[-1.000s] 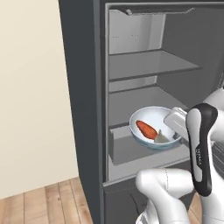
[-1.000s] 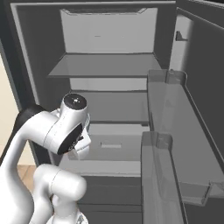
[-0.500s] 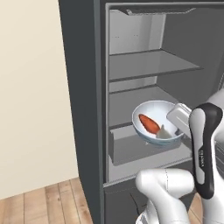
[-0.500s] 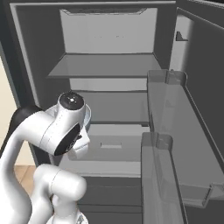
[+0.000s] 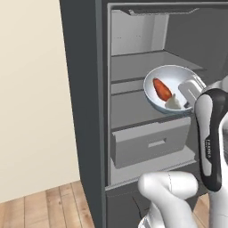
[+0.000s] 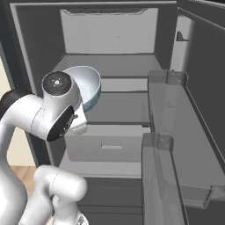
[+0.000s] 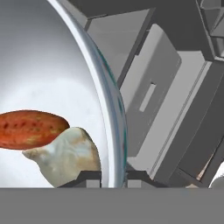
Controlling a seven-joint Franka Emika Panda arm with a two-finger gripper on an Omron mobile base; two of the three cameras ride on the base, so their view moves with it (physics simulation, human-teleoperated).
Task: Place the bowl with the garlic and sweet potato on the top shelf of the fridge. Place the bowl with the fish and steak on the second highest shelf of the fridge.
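Note:
A pale bowl (image 5: 156, 75) hangs in front of the open fridge, level with the gap between the top shelf (image 5: 142, 61) and the second shelf (image 5: 133, 108). An orange sweet potato (image 5: 162, 89) and a whitish garlic (image 5: 174, 103) lie inside. My gripper (image 5: 186, 100) is shut on the bowl's right rim. In the hand view the rim (image 7: 111, 113) runs between the fingertips of the gripper (image 7: 113, 177), with the sweet potato (image 7: 30, 129) and garlic (image 7: 65, 155) to its left. From the right base view the bowl (image 6: 88, 83) sits just right of and behind my arm's wrist.
Below the shelves the fridge has a closed grey drawer (image 5: 149, 142). Its open door (image 6: 184, 132) stands to the right with two clear door bins. The fridge's dark side wall (image 5: 84, 111) and a cream wall lie to the left.
The bowl has risen in my grip from the level of the drawer to between the two upper shelves, and moved slightly right.

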